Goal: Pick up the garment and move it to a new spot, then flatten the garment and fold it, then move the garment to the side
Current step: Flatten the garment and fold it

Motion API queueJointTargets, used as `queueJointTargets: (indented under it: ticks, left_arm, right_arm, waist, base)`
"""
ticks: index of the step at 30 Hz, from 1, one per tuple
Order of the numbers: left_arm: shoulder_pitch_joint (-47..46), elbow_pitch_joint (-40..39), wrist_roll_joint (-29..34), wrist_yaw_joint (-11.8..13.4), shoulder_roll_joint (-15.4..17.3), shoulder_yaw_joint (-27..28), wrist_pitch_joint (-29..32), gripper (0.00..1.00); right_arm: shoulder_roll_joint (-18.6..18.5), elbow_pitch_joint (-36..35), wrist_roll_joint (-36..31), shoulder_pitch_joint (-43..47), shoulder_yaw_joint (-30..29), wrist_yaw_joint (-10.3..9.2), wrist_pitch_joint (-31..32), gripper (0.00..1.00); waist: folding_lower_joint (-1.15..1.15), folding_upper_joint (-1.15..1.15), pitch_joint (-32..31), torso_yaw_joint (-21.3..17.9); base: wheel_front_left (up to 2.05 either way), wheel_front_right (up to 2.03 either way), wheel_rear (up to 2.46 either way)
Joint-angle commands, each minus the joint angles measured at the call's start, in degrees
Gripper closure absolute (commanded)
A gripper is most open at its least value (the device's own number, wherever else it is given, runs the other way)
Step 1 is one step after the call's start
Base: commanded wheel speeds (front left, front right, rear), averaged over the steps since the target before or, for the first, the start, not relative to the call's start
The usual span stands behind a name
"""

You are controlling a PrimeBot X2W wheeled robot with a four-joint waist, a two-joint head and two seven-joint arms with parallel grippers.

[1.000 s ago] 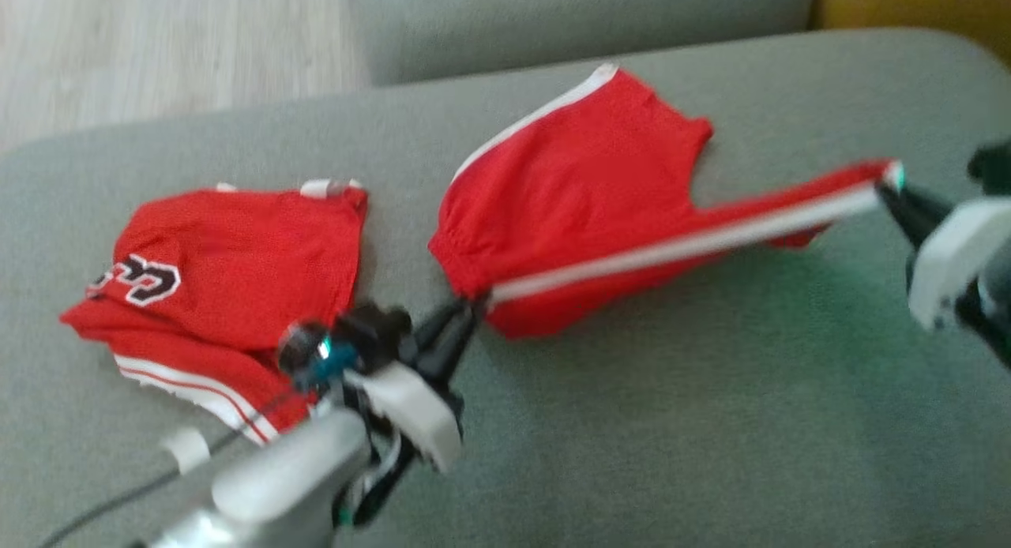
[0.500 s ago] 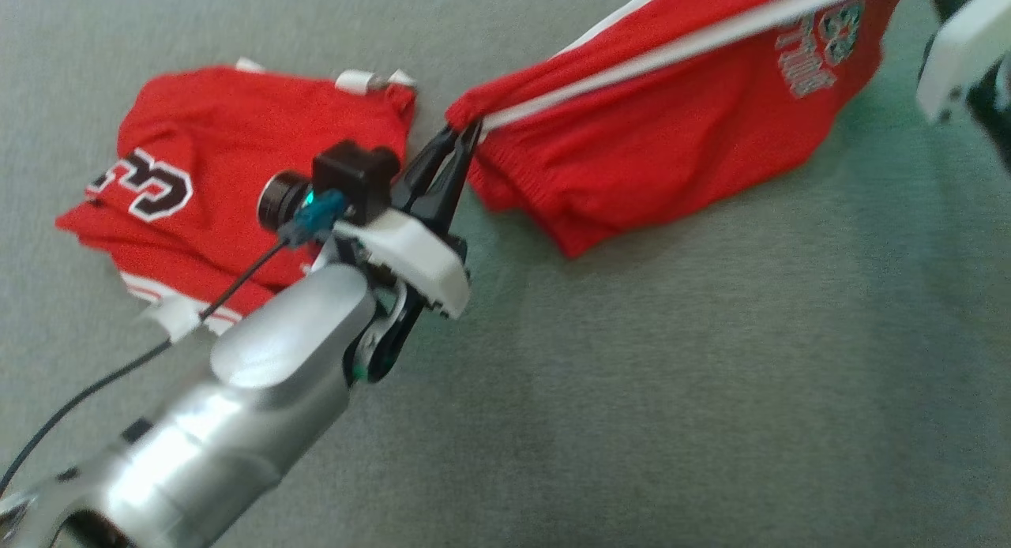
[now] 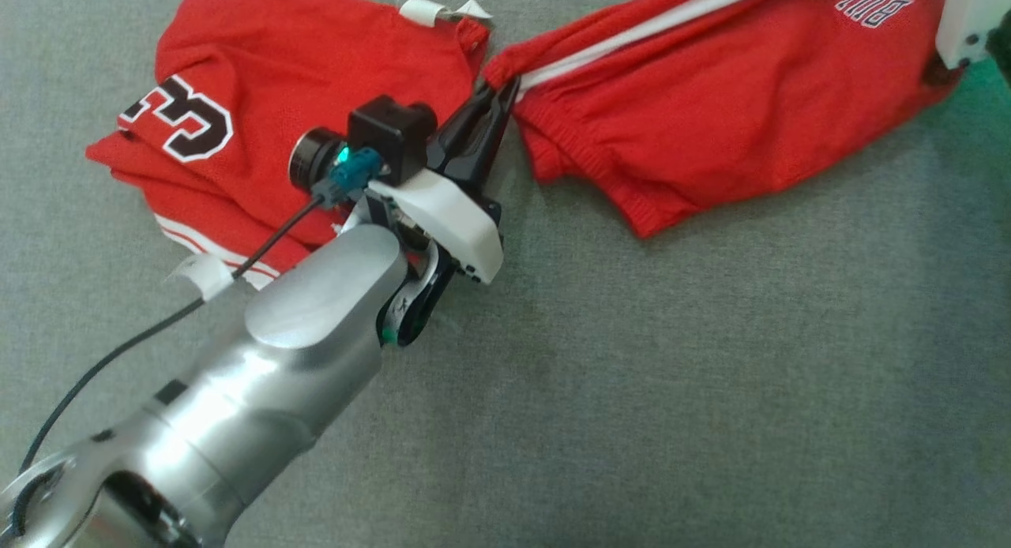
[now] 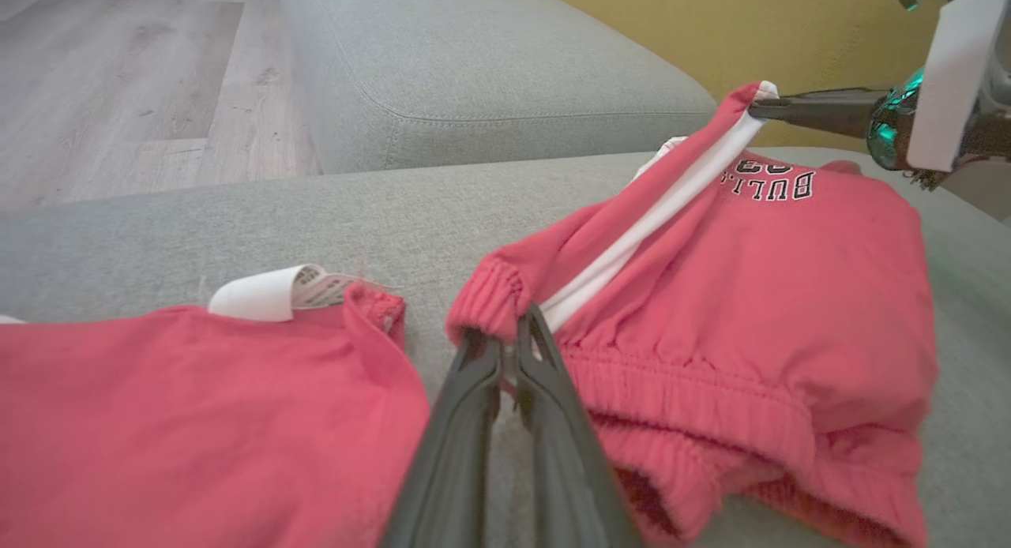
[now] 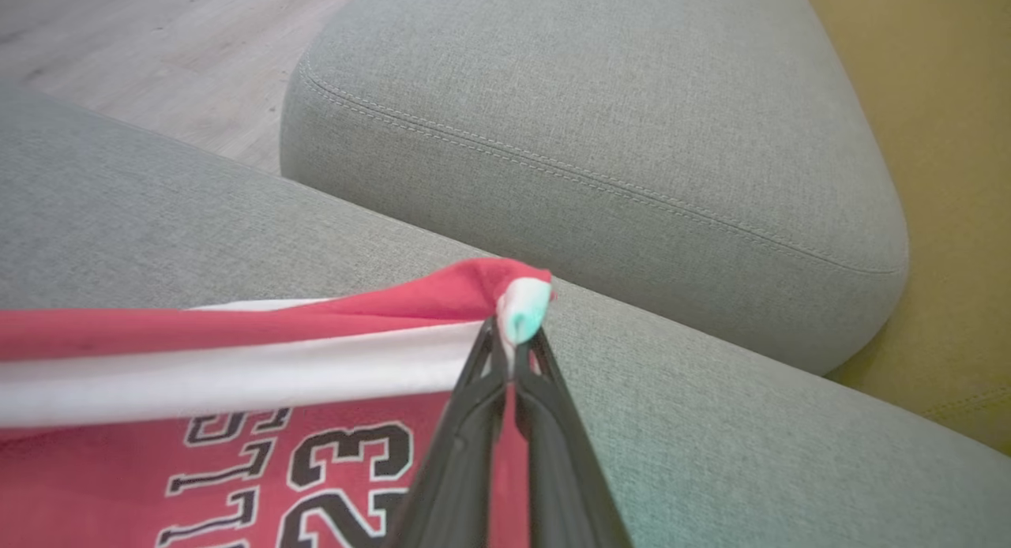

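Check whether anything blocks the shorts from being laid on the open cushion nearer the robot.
Nothing visible does. The shorts are stretched between the left claw and right claw, both shut on them. The grey cushion nearer the robot is bare; the folded jersey lies off to the left, beside the left claw.

Shorts (image 3: 711, 121) cropped above (lettering (image 3: 865, 7) too); label (image 4: 316, 283) illegible

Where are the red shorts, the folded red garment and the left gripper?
red shorts (image 3: 711, 145), head view, middle of the fabric.
folded red garment (image 3: 316, 58), head view, plain red panel.
left gripper (image 4: 503, 332), left wrist view, between its closed fingertips.
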Motion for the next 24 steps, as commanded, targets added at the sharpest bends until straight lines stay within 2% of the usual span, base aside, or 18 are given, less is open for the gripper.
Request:
queueJointTargets:
  ticks: [1,3,4,5,6,15,24]
  left_arm:
    - [-2.7,-0.4,0.5,0.1,1.3,2.0,-0.7,1.00]
    - [-3.0,-0.2,0.5,0.1,1.0,2.0,-0.9,1.00]
    - [-3.1,0.0,0.6,0.1,0.9,2.0,-0.9,0.71]
    - [-3.2,0.2,0.6,0.1,0.9,1.9,-0.9,0.34]
    - [-3.3,0.4,0.7,0.2,0.9,1.9,-1.0,0.00]
    - [-2.6,2.0,0.9,1.7,1.4,2.7,-2.8,0.00]
    - [0.9,3.0,-0.1,2.7,3.1,3.8,-4.1,0.00]
  right_arm:
    - [0.1,-0.4,-0.5,-2.0,0.4,-0.06,-0.8,1.00]
    - [0.2,1.3,-0.6,-3.0,0.0,-0.06,-1.3,1.00]
    - [0.4,2.1,-0.8,-3.5,-0.4,-0.06,-1.9,0.09]
    - [0.6,2.9,-0.9,-3.9,-0.5,-0.06,-2.3,0.00]
    - [0.7,3.5,-1.2,-4.3,-0.6,-0.06,-3.0,0.00]
    - [1.4,9.0,-2.7,-5.8,-2.8,-0.06,-9.7,0.00]
    - [3.0,10.8,0.2,-2.9,-5.7,-0.06,-18.1,0.00]
  waist:
    - [-0.01,0.00,0.7,0.3]
    - [-0.01,0.00,1.1,0.4]
    - [-0.01,0.00,1.3,0.4]
    - [-0.01,0.00,1.4,0.4]
    - [-0.01,0.00,1.5,0.4]
    - [-0.01,0.00,-1.0,-1.0]
    - [-0.01,0.00,-8.0,-4.0]
  base:
    - [0.00,0.00,0.00]
    - [0.00,0.00,0.00]
    - [0.00,0.00,0.00]
    - [0.00,0.00,0.00]
    - [0.00,0.00,0.00]
    - [0.00,0.00,0.00]
    - [0.00,0.00,0.00]
